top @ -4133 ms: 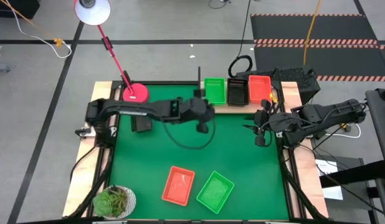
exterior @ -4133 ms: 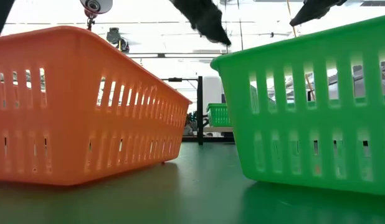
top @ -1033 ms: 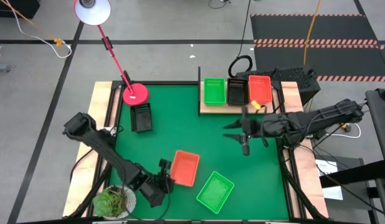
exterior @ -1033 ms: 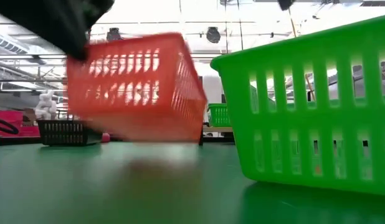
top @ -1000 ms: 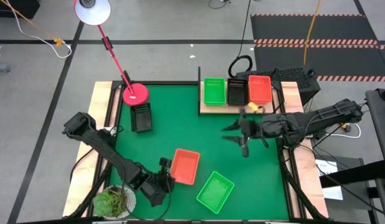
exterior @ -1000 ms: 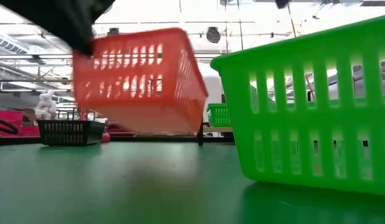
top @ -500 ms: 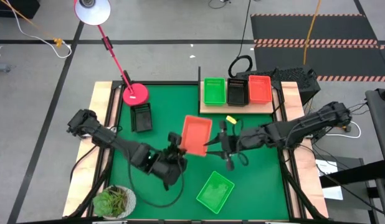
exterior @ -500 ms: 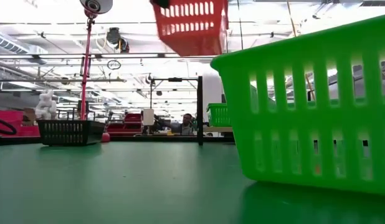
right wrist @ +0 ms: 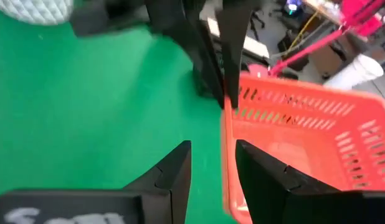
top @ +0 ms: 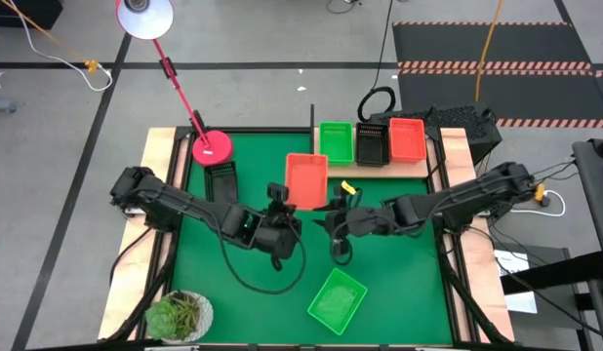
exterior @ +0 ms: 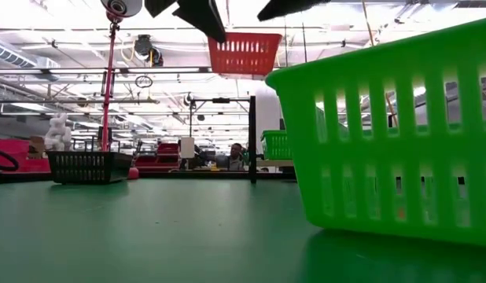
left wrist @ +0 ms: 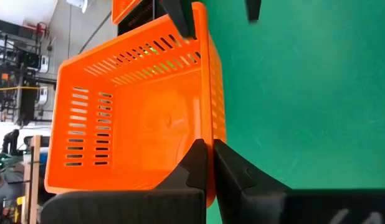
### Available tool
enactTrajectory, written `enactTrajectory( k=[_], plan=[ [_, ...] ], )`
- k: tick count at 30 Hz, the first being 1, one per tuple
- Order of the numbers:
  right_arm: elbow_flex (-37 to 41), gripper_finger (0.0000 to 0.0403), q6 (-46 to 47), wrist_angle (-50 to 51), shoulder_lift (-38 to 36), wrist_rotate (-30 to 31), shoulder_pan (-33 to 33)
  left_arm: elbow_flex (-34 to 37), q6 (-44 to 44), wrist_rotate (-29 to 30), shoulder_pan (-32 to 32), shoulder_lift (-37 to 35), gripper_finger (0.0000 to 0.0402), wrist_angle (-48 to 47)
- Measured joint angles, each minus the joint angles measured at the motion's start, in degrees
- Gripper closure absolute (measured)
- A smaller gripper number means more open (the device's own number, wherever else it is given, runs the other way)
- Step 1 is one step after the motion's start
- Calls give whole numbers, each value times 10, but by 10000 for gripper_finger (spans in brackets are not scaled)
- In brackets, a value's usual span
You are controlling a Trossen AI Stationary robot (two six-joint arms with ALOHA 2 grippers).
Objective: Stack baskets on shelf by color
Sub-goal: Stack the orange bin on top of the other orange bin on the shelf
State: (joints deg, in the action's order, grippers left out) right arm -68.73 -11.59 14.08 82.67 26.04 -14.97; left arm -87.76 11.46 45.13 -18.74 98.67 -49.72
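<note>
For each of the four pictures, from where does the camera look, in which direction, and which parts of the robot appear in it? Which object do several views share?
High view: above the table, facing straight down; both arms show.
Low view: at mat height, facing the room; a green basket fills the right; arm parts enter at the top.
Left wrist view: on the left arm; the left hand is clamped on the orange basket.
Right wrist view: on the right arm; the right hand straddles that basket's rim.
Shared: the orange basket, seen in all four.
</note>
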Motion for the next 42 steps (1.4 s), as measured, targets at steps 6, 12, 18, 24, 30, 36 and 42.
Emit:
enactTrajectory(
  k=[6, 12, 18, 24, 30, 36, 42],
  plan=[
    [0, 284, 0, 21, 17, 13, 26, 4, 1, 20, -3, 0, 394, 2],
    [0, 284, 4, 12, 18, 25, 37, 4, 7, 24, -10, 0, 394, 3],
    [1, 303, 0, 13, 18, 25, 37, 4, 14, 38, -14, 0, 394, 6],
    [1, 343, -1, 25, 18, 24, 37, 4, 30, 39, -14, 0, 393, 32],
    [1, 378, -3, 31, 18, 24, 37, 4, 41, 36, -15, 0, 384, 59],
    [1, 394, -21, 41, 18, 22, 36, 4, 38, 13, -15, 0, 379, 63],
    [2, 394, -45, 64, 16, 27, 37, 4, -6, -4, -17, 0, 319, 71]
  ],
)
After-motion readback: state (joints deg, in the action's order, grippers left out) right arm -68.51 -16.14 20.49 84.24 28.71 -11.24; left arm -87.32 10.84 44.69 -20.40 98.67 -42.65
